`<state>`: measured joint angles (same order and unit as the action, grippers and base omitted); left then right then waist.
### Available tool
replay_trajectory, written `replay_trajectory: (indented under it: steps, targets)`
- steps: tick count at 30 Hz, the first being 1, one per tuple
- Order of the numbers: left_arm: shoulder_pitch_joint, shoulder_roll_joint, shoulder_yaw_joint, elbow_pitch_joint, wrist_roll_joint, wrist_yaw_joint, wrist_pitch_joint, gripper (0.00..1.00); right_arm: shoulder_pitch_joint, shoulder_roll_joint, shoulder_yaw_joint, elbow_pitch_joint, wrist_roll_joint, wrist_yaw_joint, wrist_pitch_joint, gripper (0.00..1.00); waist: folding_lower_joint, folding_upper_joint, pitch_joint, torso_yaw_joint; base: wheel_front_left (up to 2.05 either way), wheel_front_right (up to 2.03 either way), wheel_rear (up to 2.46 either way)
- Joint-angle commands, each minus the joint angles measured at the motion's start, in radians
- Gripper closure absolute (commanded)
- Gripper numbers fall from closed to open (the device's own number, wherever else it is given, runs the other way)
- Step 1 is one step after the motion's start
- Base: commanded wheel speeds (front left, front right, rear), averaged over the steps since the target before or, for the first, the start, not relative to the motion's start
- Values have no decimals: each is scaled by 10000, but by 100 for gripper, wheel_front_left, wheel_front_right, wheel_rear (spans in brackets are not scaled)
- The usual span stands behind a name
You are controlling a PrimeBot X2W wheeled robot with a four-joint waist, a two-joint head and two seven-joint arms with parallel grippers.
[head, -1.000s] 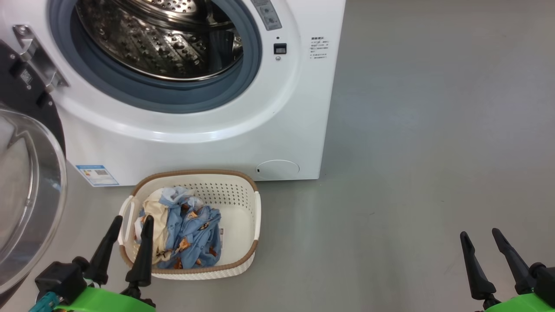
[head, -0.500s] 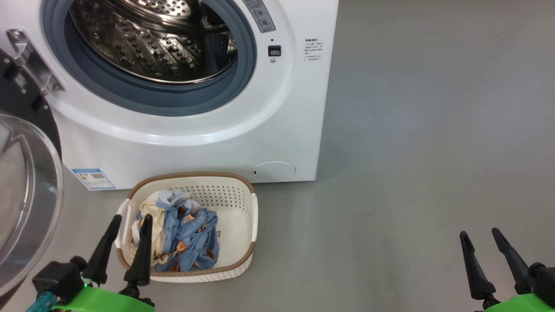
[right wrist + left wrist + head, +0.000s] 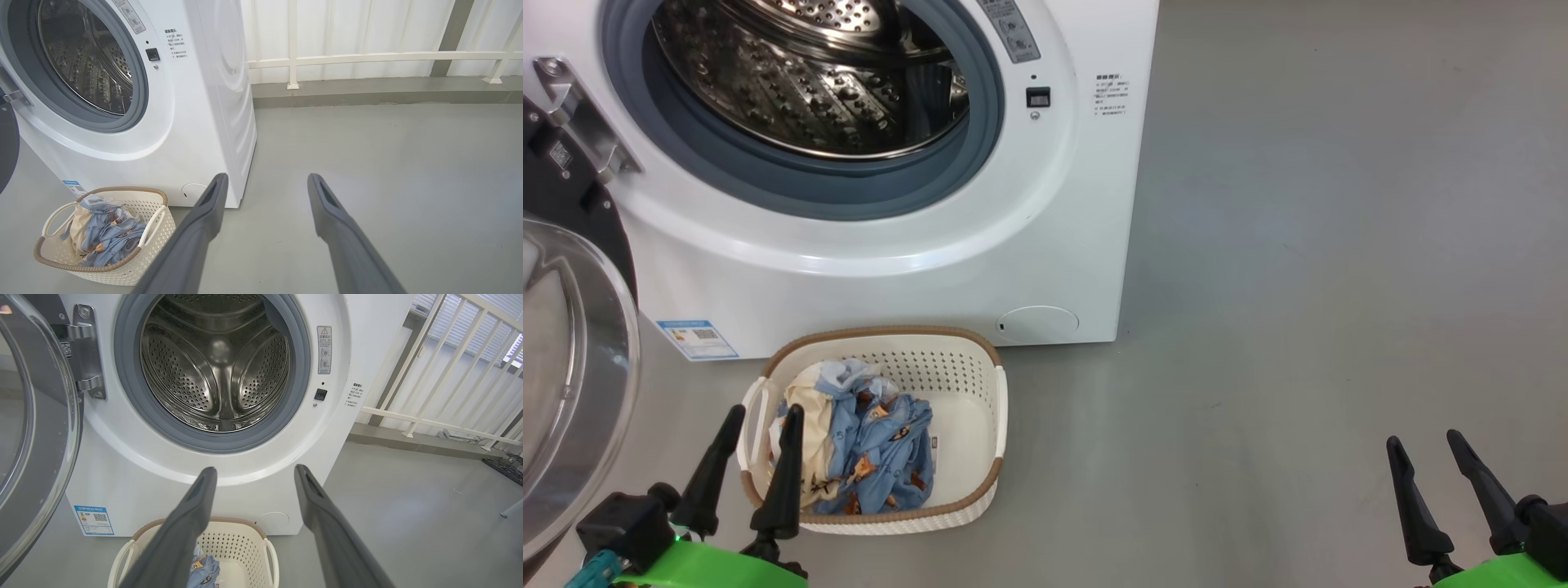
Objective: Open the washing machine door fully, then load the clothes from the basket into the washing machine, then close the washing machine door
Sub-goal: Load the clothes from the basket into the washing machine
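— Listing fingers [image 3: 715,474] first: left gripper [image 3: 765,412], spread wide, empty, over the left rim of the basket [image 3: 882,331]; right gripper [image 3: 1423,438], spread wide, empty, well apart over bare floor [image 3: 1298,327].
— Clothes [image 3: 874,445]?
— Heaped in the basket's left half, before the washing machine [image 3: 890,278].
— Hazards?
— Possible: shallow pinch drops pieces; a finger snags a handle [image 3: 1003,408], dragging the basket; the arm knocks the washing machine door [image 3: 572,367], open just beside it.
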<state>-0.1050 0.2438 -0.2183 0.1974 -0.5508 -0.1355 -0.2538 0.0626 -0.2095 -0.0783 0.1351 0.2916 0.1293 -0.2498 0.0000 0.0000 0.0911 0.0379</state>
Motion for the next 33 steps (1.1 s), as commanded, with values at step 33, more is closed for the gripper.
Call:
replay_trajectory:
  steps: [33]
  targets:
    - [-290,260,219,-292,-98,48,-80,0,-164,-98,277,-289,-55,14,-120,0,0,0,126,-47,65,-94,30]
